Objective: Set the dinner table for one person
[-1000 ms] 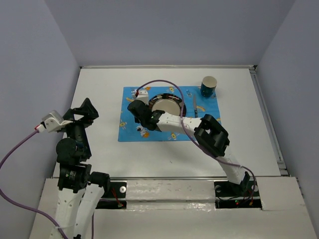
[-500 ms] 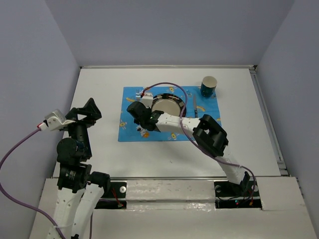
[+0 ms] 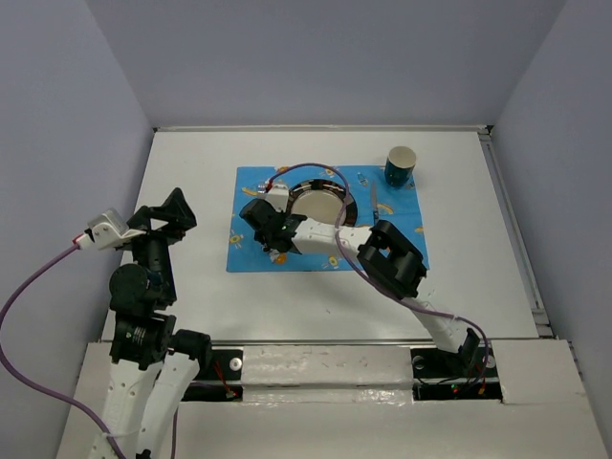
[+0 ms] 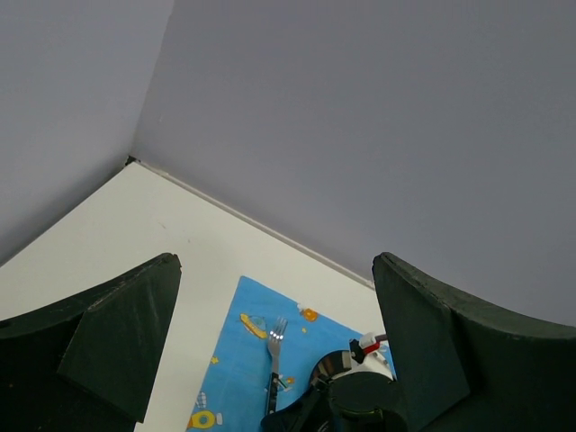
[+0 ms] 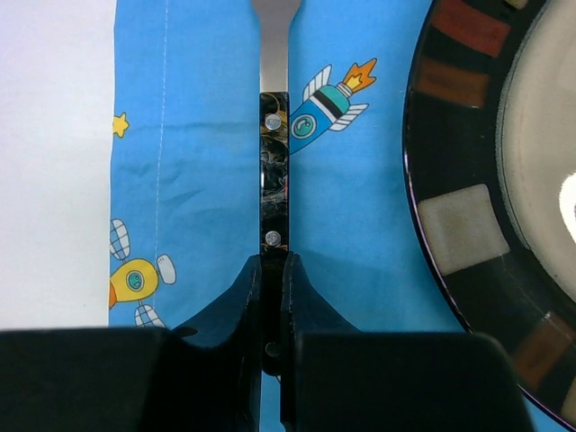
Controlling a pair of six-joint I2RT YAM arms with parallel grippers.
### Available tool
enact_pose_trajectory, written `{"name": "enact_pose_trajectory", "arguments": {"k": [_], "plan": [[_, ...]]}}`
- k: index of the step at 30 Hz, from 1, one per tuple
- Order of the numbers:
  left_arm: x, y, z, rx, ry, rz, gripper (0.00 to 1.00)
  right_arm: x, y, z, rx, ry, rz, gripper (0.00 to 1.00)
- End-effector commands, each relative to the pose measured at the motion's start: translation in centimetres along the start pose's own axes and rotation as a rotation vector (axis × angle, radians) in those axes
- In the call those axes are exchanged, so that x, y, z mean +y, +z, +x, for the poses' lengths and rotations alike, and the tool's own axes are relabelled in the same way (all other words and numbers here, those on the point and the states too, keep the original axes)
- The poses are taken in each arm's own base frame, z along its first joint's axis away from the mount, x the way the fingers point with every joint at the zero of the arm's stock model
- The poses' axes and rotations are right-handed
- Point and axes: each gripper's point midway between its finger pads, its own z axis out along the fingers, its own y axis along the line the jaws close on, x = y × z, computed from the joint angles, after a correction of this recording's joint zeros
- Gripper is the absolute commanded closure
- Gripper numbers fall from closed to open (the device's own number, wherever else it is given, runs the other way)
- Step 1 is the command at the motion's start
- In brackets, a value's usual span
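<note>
Over the placemat (image 5: 202, 135), the right tool (image 5: 273, 270) grips the fork (image 5: 274, 153) by its handle; the left tool (image 4: 279, 346) gapes empty.

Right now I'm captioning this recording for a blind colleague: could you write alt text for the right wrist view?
The right gripper is shut on the black handle of a fork, over a blue rocket-print placemat. A dark-rimmed plate sits at right; the white tabletop shows at left.

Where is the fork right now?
In the right wrist view, the fork is over the placemat, left of the plate, handle in the right hand.
</note>
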Motion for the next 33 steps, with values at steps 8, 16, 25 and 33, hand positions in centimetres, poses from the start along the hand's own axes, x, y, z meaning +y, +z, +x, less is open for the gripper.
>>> {"name": "enact_pose_trajectory", "arguments": {"k": [8, 16, 25, 33], "plan": [[-0.6, 0.4, -0.5, -0.028, -0.021, 0.018, 0.01, 1.8, 0.6, -0.9, -0.006, 0.048, -0.044, 0.98], [-0.6, 0.5, -0.3, -0.023, -0.021, 0.018, 0.01, 2.0, 0.6, -1.2, -0.010, 0.038, -0.049, 0.71], [-0.6, 0.5, -0.3, -0.021, -0.017, 0.019, 0.01, 2.3, -1.1, -2.0, 0.003, 0.013, -0.088, 0.47], [-0.4, 0.7, 0.0, -0.015, 0.000, 0.008, 0.01, 3.9, -7.9, -7.5, -0.088, 0.038, -0.262, 0.44]]}}
